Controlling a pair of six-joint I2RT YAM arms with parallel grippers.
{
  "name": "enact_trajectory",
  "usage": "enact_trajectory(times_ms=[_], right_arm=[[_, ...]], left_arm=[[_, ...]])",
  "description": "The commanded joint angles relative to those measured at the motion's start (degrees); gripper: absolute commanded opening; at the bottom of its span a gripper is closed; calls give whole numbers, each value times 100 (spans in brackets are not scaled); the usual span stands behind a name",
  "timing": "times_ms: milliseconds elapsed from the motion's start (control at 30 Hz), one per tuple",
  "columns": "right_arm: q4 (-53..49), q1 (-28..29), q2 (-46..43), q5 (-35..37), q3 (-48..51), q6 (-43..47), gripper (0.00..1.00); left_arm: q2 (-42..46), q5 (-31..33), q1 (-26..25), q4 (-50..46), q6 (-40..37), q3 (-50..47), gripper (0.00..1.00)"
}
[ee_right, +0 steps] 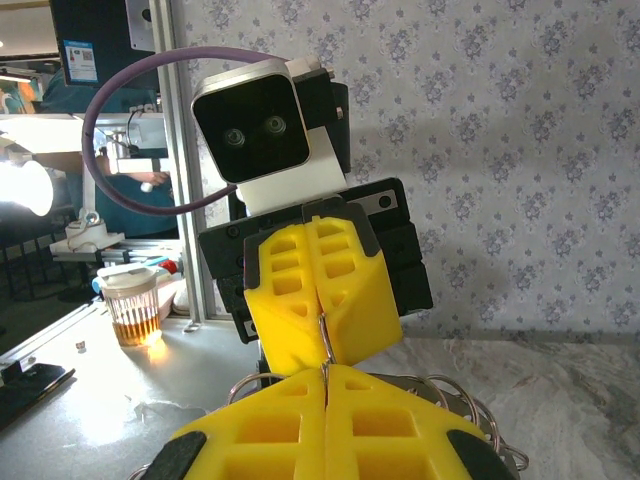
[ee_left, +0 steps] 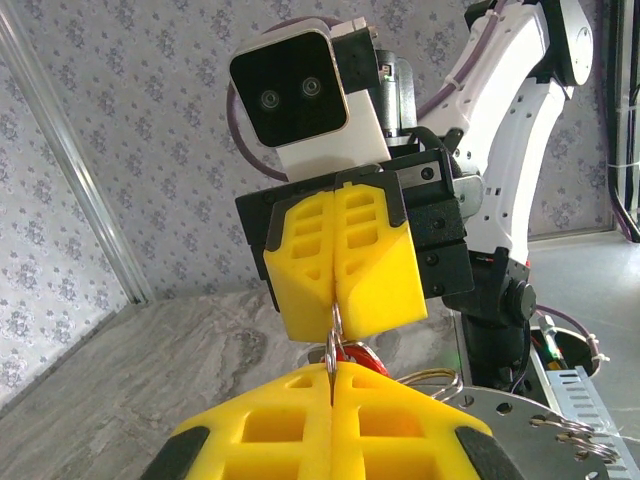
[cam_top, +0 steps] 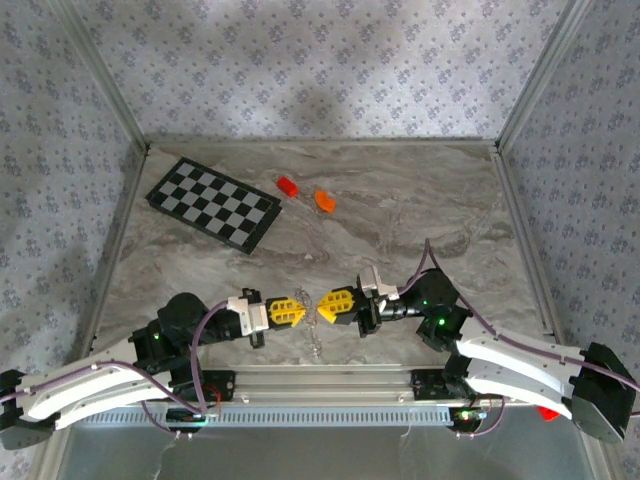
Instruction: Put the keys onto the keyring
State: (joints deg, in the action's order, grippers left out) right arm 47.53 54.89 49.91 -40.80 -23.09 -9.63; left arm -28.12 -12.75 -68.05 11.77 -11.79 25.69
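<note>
- The left gripper and right gripper meet tip to tip over the near middle of the table, both with fingers pressed together.
- Each seems to pinch the keyring stretched between them; which strand each has is hard to tell.
- The red-headed key sits just below that loop.
- The thin, light wire is likely springy and slippery, so clamp flat across it.

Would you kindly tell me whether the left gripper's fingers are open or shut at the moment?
Shut. On the left gripper, the yellow fingers meet along one seam, pinching the thin keyring at their tips.
</note>
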Motion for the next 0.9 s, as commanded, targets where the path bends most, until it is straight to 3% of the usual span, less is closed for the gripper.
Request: enact_trajectory(times_ms=[0, 867], right_arm=[[319, 5, -66, -31, -156, 12, 0], [589, 83, 23, -282, -134, -21, 0]], left_arm=[[87, -255, -58, 258, 93, 92, 0], [-24, -301, -52, 333, 110, 94, 0]])
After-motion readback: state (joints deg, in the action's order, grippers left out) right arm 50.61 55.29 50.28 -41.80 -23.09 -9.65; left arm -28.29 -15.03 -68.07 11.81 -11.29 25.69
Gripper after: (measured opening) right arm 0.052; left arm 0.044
